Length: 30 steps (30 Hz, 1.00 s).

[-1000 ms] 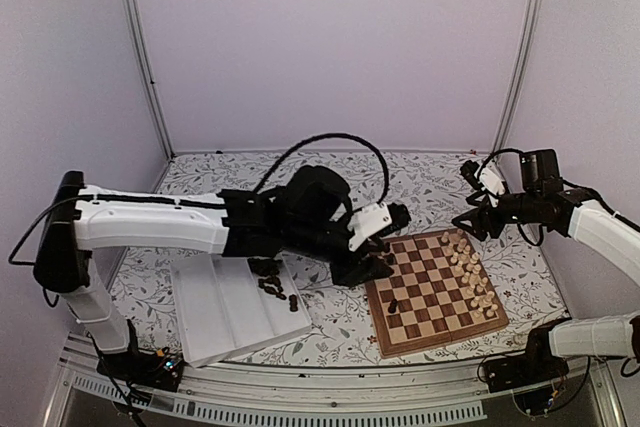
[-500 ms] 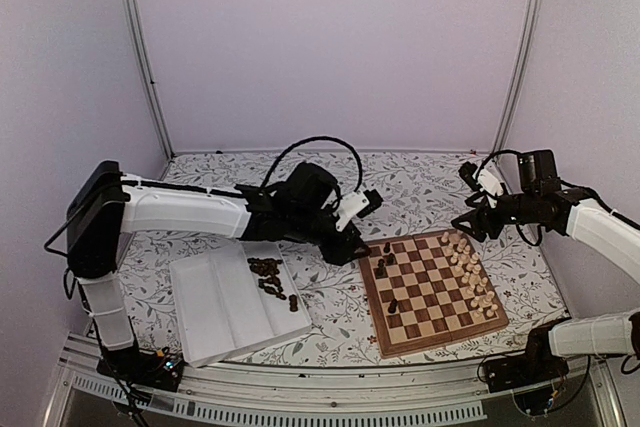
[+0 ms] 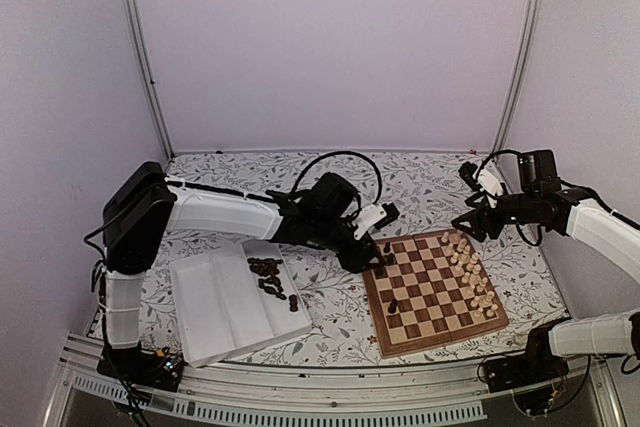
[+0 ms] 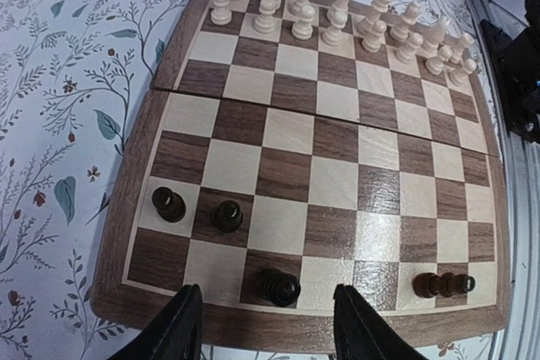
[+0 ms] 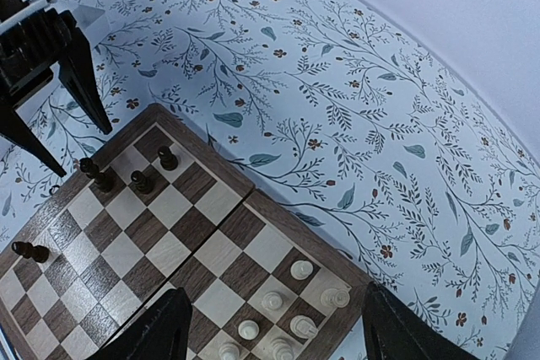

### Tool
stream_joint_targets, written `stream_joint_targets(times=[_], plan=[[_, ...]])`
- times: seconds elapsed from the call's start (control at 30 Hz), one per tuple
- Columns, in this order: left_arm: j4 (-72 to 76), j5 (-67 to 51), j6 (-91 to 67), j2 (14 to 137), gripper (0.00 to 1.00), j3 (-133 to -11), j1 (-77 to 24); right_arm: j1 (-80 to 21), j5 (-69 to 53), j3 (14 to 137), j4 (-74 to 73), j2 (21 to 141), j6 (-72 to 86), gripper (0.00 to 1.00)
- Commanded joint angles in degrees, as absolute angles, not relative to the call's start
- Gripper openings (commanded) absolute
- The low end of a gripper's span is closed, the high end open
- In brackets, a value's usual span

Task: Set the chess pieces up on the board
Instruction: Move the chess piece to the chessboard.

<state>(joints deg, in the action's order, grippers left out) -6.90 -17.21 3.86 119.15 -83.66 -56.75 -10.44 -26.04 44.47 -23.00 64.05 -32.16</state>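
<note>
Overview of a two-arm chess set-up. The board [image 3: 435,292] lies on the right of the flowered table cover [image 3: 330,332], with a white ridged tray [image 3: 205,312] well apart from it on the left.

Cream pieces [image 4: 337,10] stand upright in two rows along the right edge of the board. Four dark pieces [image 4: 226,215] are on the opposite, left side. Two stand side by side in the second row, toward the far left corner. One stands in the edge row [image 4: 278,287]. Another stands in the edge row [image 4: 443,284], nearer the near left corner. More dark pieces sit in a loose heap [image 3: 270,280] in the far right part of the tray.

The left gripper [image 4: 267,292] hangs over the left border of the board. Its fingers [image 4: 177,330] are spread wide and hold nothing. The farther edge-row piece shows in the gap between them, and neither finger touches it.

The right gripper [image 5: 277,292] is raised above the far right corner of the board, over the cream rows. Its fingers [image 5: 156,330] are likewise wide apart and it is empty. In the right wrist view, the left gripper's dark fingers appear beyond the far left corner of the board.
</note>
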Motion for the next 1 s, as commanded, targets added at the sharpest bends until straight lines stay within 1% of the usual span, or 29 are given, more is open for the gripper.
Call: stream_joint_targets(times=[0.0,0.27,0.43,0.97], plan=[[-7.0,-21.1,4.9,122.3,0.54,-86.2,-56.9,-10.2,-26.2,43.9,-22.5,64.2,-32.3,0.73],[-5.9,-25.2,6.0,124.6,0.55,-86.5,-57.1,-10.2,-26.3,43.8,-22.5,64.3,-32.5,0.73],[-6.2,-26.5,7.1,125.9,0.53,-86.7,-57.0,-10.2,-26.4,43.8,-22.7,64.3,-32.5,0.73],[-4.8,-29.8,11.8,128.6,0.52,-85.4,-57.6,-10.2,-26.6,43.9,-22.9,64.6,-32.7,0.73]])
